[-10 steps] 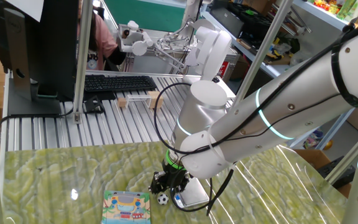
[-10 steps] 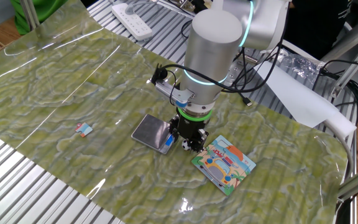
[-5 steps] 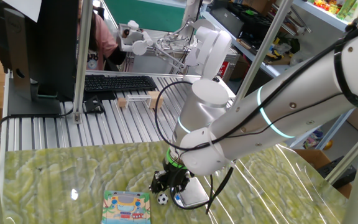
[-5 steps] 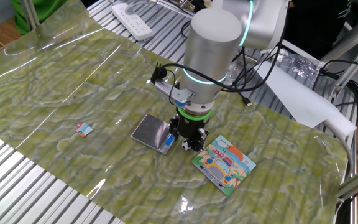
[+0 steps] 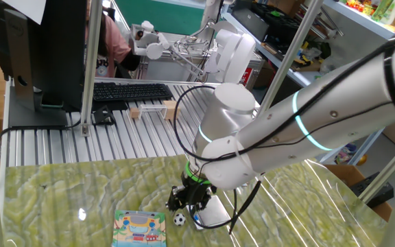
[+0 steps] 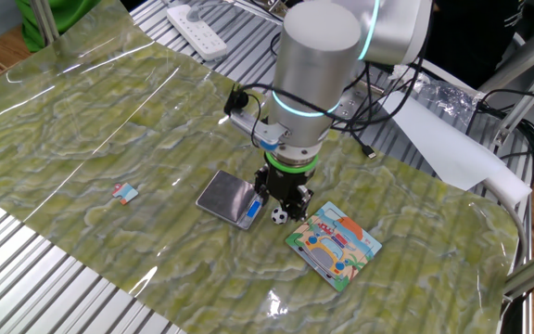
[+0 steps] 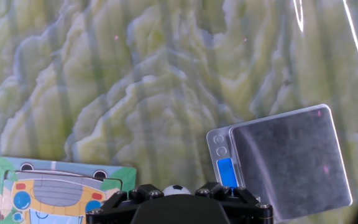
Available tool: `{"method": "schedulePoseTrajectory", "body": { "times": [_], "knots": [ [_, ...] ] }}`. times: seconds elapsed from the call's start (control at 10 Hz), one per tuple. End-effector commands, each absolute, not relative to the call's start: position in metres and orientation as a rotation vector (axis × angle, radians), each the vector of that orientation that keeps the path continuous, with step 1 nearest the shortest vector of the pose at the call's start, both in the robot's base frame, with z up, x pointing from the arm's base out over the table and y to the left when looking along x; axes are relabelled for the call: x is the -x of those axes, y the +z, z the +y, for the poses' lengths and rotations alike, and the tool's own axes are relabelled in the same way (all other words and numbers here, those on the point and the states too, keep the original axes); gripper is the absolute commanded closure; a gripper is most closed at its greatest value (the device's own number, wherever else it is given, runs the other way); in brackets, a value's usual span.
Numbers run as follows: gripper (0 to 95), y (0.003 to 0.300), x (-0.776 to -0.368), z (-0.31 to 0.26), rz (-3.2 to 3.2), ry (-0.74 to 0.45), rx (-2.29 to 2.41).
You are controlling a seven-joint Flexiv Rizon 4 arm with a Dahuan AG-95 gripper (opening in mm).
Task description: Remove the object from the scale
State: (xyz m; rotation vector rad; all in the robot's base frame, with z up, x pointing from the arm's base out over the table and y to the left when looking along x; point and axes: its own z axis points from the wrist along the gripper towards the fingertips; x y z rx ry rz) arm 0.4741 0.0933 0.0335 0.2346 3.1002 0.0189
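The tiny soccer-patterned ball [image 6: 279,215] lies on the green mat, off the scale, between the scale and the picture card. It also shows in both fixed views [image 5: 179,219] and in the hand view [image 7: 176,188]. The silver pocket scale [image 6: 225,195] with its blue display strip lies flat beside it, its platform bare [image 7: 284,162]; in one fixed view the arm partly hides it [image 5: 211,214]. My gripper [image 6: 286,199] hangs just above the ball, jaws open, the ball seen between the fingers [image 7: 217,189] without being held.
A colourful picture card [image 6: 334,244] lies on the mat right beside the ball, also seen in the hand view [image 7: 55,186]. A small white-blue scrap [image 6: 124,193] lies further left. A keyboard [image 5: 130,91] and a monitor stand behind the mat.
The gripper has risen a little off the mat and the arm has shifted slightly. The ball stays on the mat beside the scale and now shows more fully below the fingers.
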Motion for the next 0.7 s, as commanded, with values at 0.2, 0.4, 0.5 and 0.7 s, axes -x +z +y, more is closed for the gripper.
{"method": "schedulePoseTrajectory", "body": {
  "times": [0.2, 0.4, 0.5, 0.7],
  "knots": [
    [57.0, 0.053, -0.468, 0.092, 3.111, 0.019, -0.231],
    [57.0, 0.068, -0.463, 0.09, 3.113, 0.005, -0.225],
    [76.0, 0.076, -0.461, 0.088, 3.114, -0.009, -0.223],
    [95.0, 0.084, -0.458, 0.085, 3.13, -0.016, -0.202]
  ]
}}
